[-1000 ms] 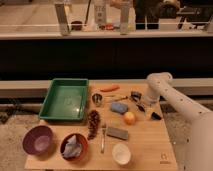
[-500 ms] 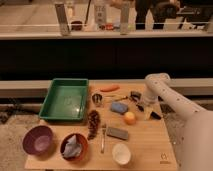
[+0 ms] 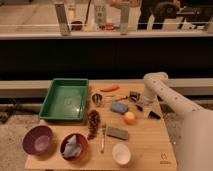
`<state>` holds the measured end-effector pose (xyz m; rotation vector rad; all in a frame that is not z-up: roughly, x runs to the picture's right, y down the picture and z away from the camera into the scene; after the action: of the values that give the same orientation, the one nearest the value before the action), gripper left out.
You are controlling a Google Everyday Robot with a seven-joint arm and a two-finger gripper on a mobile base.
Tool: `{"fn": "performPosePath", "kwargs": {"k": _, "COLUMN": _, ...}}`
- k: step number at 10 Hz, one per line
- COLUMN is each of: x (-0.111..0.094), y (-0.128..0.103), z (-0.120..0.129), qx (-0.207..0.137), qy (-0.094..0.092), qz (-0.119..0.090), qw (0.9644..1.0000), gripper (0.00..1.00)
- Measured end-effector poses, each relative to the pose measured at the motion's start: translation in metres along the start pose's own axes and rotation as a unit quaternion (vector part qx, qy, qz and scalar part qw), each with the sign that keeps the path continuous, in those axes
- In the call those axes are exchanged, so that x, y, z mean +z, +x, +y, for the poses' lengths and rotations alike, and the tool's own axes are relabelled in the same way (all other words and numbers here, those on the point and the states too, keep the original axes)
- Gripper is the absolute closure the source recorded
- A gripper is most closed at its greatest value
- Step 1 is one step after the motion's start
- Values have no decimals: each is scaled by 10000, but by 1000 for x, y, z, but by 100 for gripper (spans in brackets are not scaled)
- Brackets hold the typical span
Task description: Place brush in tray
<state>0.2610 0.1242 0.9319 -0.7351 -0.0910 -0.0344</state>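
Seemingly the grasp step: the gripper (image 3: 143,106) hangs low over the wooden table (image 3: 150,146), with the brush (image 3: 153,115) (slim, black, matte) lying just beside it, perhaps touching. The gripper is still fairly wide open; whether it is closing I cannot tell. The next move calls for a firm pinch, a lift, then a carry to the tray (image 3: 50,100) — green glossy plastic, raised rim — well apart from it.
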Motion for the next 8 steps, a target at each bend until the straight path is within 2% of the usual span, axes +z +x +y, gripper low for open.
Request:
{"fn": "performPosePath", "kwargs": {"k": 2, "x": 1, "y": -1, "z": -2, "qx": -3, "qy": -18, "qz": -1, "qw": 10000, "gripper": 29}}
{"fn": "performPosePath", "kwargs": {"k": 3, "x": 2, "y": -1, "z": -1, "qx": -5, "qy": -40, "qz": 2, "qw": 10000, "gripper": 28}}
{"fn": "performPosePath", "kwargs": {"k": 4, "x": 2, "y": -1, "z": -1, "qx": -6, "qy": -36, "qz": 3, "qw": 10000, "gripper": 33}}
{"fn": "performPosePath", "kwargs": {"k": 5, "x": 1, "y": -1, "z": -2, "qx": -9, "qy": -17, "qz": 6, "qw": 10000, "gripper": 46}}
{"fn": "performPosePath", "kwargs": {"k": 8, "x": -1, "y": -4, "z": -3, "qx": -13, "qy": -13, "qz": 23, "qw": 10000, "gripper": 73}}
